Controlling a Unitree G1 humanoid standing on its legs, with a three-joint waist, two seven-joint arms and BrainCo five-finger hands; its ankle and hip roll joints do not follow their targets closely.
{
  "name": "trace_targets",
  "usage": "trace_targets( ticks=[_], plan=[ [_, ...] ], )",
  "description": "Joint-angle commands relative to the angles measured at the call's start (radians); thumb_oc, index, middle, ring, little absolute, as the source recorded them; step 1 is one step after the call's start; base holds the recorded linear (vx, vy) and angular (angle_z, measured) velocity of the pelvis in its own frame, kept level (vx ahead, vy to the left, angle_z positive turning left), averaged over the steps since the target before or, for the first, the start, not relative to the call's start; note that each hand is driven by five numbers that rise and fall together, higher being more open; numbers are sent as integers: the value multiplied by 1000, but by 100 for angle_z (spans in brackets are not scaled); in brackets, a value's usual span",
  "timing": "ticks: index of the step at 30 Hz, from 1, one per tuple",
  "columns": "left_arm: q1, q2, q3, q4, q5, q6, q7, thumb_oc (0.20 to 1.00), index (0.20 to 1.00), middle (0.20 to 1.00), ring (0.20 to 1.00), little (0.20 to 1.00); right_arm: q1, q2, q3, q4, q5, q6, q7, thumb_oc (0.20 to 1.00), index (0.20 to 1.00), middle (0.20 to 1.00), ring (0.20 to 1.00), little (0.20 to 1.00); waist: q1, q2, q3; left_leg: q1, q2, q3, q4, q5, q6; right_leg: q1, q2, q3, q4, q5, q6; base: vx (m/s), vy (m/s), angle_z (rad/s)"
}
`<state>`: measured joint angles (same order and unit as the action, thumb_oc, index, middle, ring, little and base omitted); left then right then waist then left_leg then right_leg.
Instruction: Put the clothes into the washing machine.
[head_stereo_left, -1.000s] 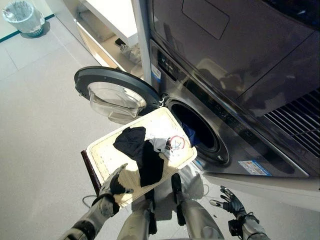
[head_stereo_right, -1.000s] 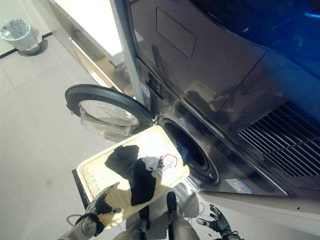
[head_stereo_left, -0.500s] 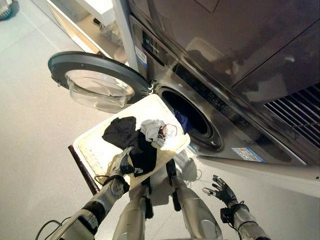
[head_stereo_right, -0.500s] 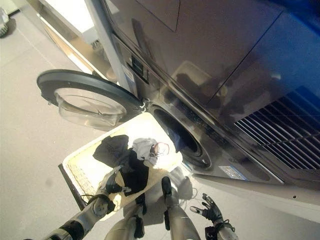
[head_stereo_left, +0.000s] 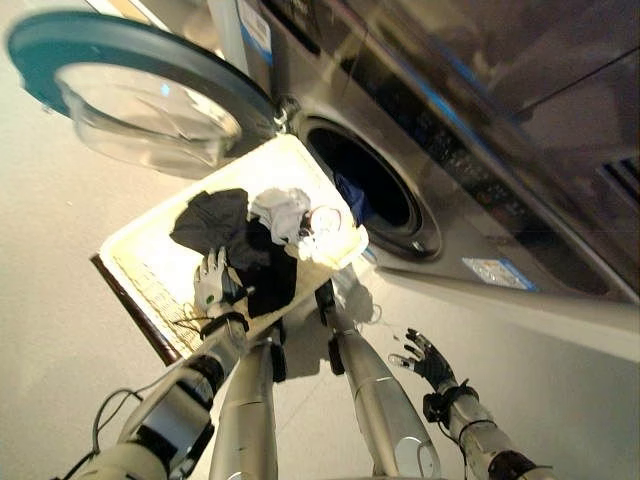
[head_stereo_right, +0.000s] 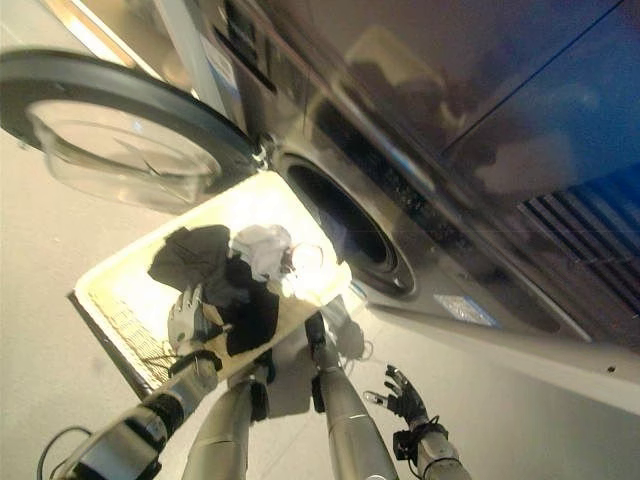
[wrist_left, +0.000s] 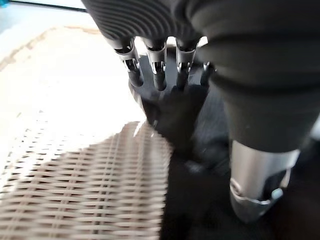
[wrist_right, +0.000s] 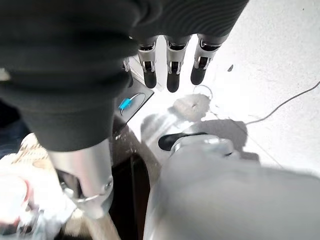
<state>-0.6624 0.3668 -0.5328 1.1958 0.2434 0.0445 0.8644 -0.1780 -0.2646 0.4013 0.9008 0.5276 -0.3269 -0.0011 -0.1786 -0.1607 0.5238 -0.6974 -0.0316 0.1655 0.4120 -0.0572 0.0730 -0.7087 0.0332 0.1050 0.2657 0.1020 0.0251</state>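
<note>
A pale wicker basket (head_stereo_left: 135, 262) sits on a dark brown stand before the washing machine's round opening (head_stereo_left: 385, 200). In the basket lie a black garment (head_stereo_left: 212, 221) and a white-grey garment (head_stereo_left: 282, 208). Something blue (head_stereo_left: 349, 194) shows inside the drum. My left hand (head_stereo_left: 212, 287) is over the basket, open, its straight fingers (wrist_left: 156, 64) reaching onto the black cloth (wrist_left: 180, 117) above the woven bottom (wrist_left: 75, 175). My right hand (head_stereo_left: 424, 359) hangs open with spread fingers (wrist_right: 172, 72) low over the floor, right of the basket.
The washer's round glass door (head_stereo_left: 140, 95) stands swung open to the left, above the basket's far corner. The machine's dark front (head_stereo_left: 480, 200) rises on the right. Pale floor (head_stereo_left: 50, 300) lies left of the basket.
The camera has tipped down and closer, so the whole picture shifted. My left hand has gone from the basket's near rim forward onto the black garment. The right hand stays open.
</note>
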Motion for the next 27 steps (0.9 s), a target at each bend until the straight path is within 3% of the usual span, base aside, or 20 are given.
trace_targets(
  ticks=[1, 6, 7, 8, 9, 10, 11, 13, 14, 16, 20, 22, 27],
  plan=[
    [-9, 23, 24, 48, -9, 70, 5, 1000, 1000, 1000, 1000, 1000, 24, -27, 35, -82, 59, -56, 24, 1000, 1000, 1000, 1000, 1000, -4, -38, -4, -29, -44, -88, 77, 2, 1, -16, 16, -46, -32, 101, 3, -6, -10, -8],
    [-60, 28, 11, 109, -8, 103, -9, 1000, 1000, 1000, 1000, 1000, -9, -27, 56, -107, 97, -55, 25, 1000, 1000, 1000, 1000, 1000, -16, -50, -4, -104, -44, -99, 116, -5, -3, -86, 16, -56, -26, 120, 4, -1, -1, -1],
    [-75, 27, 3, 118, -38, 89, -25, 824, 824, 824, 824, 824, -23, -28, 63, -117, 107, -49, 21, 1000, 1000, 1000, 1000, 1000, -19, -53, -4, -127, -44, -104, 129, -6, -5, -106, 16, -59, -21, 123, 4, 0, 0, 0],
    [-82, 28, 8, 122, -72, 61, -42, 539, 539, 539, 539, 539, -30, -27, 65, -123, 111, -44, 18, 1000, 1000, 1000, 1000, 1000, -19, -54, -4, -138, -45, -108, 134, -8, -6, -116, 17, -62, -18, 125, 5, 0, 0, 0],
    [-85, 27, 12, 122, -93, 48, -48, 498, 498, 498, 498, 498, -32, -26, 68, -127, 112, -42, 14, 1000, 1000, 1000, 1000, 1000, -19, -55, -4, -145, -46, -110, 137, -8, -6, -122, 17, -63, -16, 125, 5, 0, 0, 0],
    [-89, 26, 21, 121, -148, 14, -58, 338, 338, 338, 338, 338, -35, -24, 72, -135, 113, -37, 9, 1000, 1000, 1000, 1000, 1000, -19, -56, -4, -154, -47, -114, 142, -8, -6, -130, 18, -63, -13, 126, 5, 0, 0, 0],
    [-95, 22, 55, 117, -264, -69, -95, 200, 200, 200, 200, 200, -39, -19, 77, -140, 114, -32, 4, 1000, 1000, 1000, 1000, 1000, -18, -57, -4, -171, -50, -122, 150, -9, -6, -142, 22, -64, -6, 126, 6, 0, 0, 0],
    [-102, 17, 94, 115, -359, -141, -138, 200, 200, 200, 200, 200, -41, -14, 80, -145, 113, -25, -2, 1000, 1000, 1000, 1000, 1000, -17, -58, -4, -185, -52, -128, 159, -12, -6, -154, 23, -65, 0, 126, 6, 0, -30, 7],
    [-102, 6, 142, 98, -522, -277, -240, 200, 200, 200, 200, 200, -42, -3, 82, -153, 108, -17, -12, 1000, 1000, 1000, 1000, 1000, -13, -60, -4, -198, -54, -136, 166, -14, -6, -163, 26, -67, 6, 127, 7, 0, -66, 11],
    [-102, -17, 195, 62, -668, -361, -372, 200, 200, 200, 200, 200, -41, 12, 81, -160, 103, -10, -24, 1000, 1000, 1000, 1000, 1000, -7, -60, -4, -212, -58, -145, 175, -18, -7, -171, 28, -71, 10, 127, 11, -1, -66, 11],
    [-93, -37, 231, 17, -785, -399, -481, 200, 200, 200, 200, 200, -39, 22, 75, -174, 102, -1, -28, 1000, 1000, 1000, 1000, 1000, -2, -63, -4, -216, -60, -152, 177, -24, -6, -173, 29, -75, 11, 130, 15, 0, -56, 10],
    [-57, -84, 247, -73, -918, -428, -537, 200, 200, 200, 200, 200, -28, 40, 68, -208, 100, 17, -30, 1000, 1000, 1000, 1000, 1000, 6, -78, -4, -213, -63, -163, 176, -28, -6, -166, 34, -80, 3, 142, 23, 2, -115, 11],
    [8, -146, 266, -199, -1047, -477, -522, 200, 200, 200, 200, 200, 11, 61, 77, -282, 85, 48, -37, 1000, 1000, 1000, 1000, 1000, 12, -112, -4, -168, -65, -176, 143, -35, -6, -127, 39, -85, -38, 164, 37, 2, -78, 12]
  ],
)
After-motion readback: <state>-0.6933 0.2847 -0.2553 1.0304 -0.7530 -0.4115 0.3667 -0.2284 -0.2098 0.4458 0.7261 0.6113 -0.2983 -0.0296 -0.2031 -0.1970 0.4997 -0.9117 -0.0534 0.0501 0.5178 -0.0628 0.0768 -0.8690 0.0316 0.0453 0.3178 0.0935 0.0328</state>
